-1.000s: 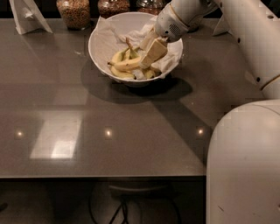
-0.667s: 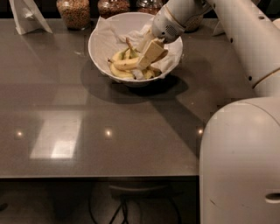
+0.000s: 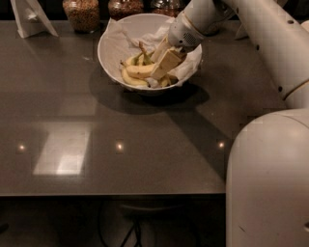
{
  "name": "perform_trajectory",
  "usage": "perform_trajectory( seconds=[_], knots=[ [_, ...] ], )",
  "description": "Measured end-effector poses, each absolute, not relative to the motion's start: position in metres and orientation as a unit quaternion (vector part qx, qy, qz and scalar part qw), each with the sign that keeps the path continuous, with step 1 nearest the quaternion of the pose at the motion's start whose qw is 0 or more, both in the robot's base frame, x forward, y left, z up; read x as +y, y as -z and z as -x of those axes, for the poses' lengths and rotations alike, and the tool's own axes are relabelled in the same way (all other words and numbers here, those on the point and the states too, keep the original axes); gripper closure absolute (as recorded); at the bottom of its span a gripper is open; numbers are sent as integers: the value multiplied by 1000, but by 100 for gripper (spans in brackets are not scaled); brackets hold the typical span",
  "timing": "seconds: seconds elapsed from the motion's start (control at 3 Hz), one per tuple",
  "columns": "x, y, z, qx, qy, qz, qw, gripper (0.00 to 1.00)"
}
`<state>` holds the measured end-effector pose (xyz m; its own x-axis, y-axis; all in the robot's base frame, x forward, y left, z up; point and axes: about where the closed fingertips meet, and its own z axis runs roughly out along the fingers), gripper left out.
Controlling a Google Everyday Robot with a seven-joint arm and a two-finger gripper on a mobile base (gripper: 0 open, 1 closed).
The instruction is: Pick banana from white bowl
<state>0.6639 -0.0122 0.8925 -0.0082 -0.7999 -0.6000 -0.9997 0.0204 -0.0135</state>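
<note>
The white bowl (image 3: 107, 46) stands at the back middle of the dark table, lined with crumpled white paper. Several bananas lie in it. The longest, nearly straight yellow banana (image 3: 137, 71) lies across the pile, with a shorter curved one (image 3: 131, 81) just in front of it. My gripper (image 3: 161, 61) reaches down into the bowl from the right, its tan tip resting at the right end of the long banana and hiding that end. The banana still lies in the bowl.
Glass jars of grains (image 3: 81, 13) stand behind the bowl at the table's back edge. A white folded paper stand (image 3: 31, 18) is at the back left. My white arm (image 3: 270, 43) and body (image 3: 268, 178) fill the right side.
The gripper has stayed in the bowl over the bananas, perhaps sinking a little. The bananas have not visibly moved.
</note>
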Motion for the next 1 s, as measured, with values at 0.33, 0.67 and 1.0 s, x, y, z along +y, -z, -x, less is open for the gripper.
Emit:
perform_trajectory(
  seconds=[0.33, 0.67, 1.0],
  knots=[
    [-24, -896, -650, 687, -217, 652, 237, 66],
    [-39, -906, -636, 697, -207, 638, 253, 88],
    [-50, -917, -626, 703, -197, 629, 268, 100]
  ],
)
